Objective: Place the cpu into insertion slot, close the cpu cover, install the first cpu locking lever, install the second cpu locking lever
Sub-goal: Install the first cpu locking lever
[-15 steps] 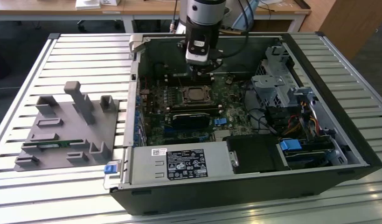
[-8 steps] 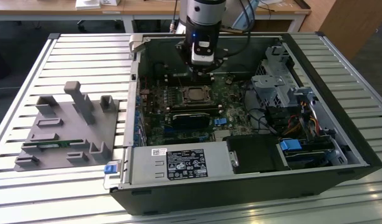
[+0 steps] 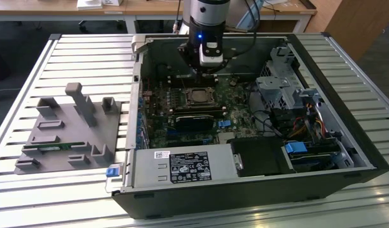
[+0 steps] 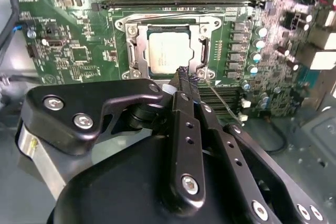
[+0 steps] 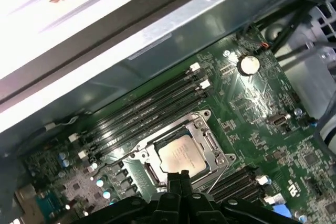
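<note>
Pincer (image 4: 184,75) clenched (tips together) beside cpu cover (image 4: 135,51); cpu (image 4: 167,51) lies flat, top up.

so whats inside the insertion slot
The cpu sits in the insertion slot, its grey top showing through the window of the cpu cover. The end effector tip hides one edge; anything beneath the chip is covered.

A slatted metal table (image 3: 74,52) stands on dark floor (image 3: 381,61); behind it are wooden desks (image 3: 48,10) and a wooden cabinet (image 3: 353,19).

cpu (image 4: 167,52): one;
cpu cover (image 4: 134,51): one;
computer case (image 3: 258,194): one;
grey fixture block (image 3: 55,142): one;
gripper (image 4: 184,74): one
</note>
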Motion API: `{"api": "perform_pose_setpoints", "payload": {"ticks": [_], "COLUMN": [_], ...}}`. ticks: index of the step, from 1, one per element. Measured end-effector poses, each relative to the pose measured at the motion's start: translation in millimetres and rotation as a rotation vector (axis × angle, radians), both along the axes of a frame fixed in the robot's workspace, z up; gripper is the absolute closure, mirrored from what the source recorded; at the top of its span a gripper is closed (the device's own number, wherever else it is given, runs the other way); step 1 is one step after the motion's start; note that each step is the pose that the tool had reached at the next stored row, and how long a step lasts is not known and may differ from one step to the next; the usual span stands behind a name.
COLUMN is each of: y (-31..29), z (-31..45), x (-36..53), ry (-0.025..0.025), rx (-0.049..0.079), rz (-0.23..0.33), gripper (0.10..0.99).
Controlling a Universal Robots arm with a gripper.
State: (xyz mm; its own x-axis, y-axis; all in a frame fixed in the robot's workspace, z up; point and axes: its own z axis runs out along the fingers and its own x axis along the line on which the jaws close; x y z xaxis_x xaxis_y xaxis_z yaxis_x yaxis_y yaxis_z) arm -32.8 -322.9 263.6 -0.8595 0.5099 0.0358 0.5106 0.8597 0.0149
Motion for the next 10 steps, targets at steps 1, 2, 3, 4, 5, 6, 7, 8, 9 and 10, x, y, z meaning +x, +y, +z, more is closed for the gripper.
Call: {"api": "perform_pose_setpoints", "payload": {"ticks": [1, 2, 3, 4, 5, 6, 7, 8, 9, 10], "y": [0.0, 0.0, 0.0, 0.0, 0.0, 0.0, 0.0, 0.0, 0.0, 0.0], "z": [0.0, 0.0, 0.0, 0.0, 0.0, 0.0, 0.0, 0.0, 0.0, 0.0], "x": [0.0, 0.0, 0.0, 0.0, 0.0, 0.0, 0.0, 0.0, 0.0, 0.0], "ry": [-0.0006, -0.0012, -0.0017, -0.0023, -0.0028, -0.0033, -0.0039, -0.0044, -0.0049, -0.0052], "rx": [0.000, 0.000, 0.000, 0.000, 0.000, 0.000, 0.000, 0.000, 0.000, 0.000], "rz": [0.014, 0.028, 0.042, 0.056, 0.072, 0.086, 0.100, 0.114, 0.129, 0.144], "gripper": [0.969, 0.969, 0.969, 0.969, 0.969, 0.969, 0.969, 0.969, 0.969, 0.969]}}
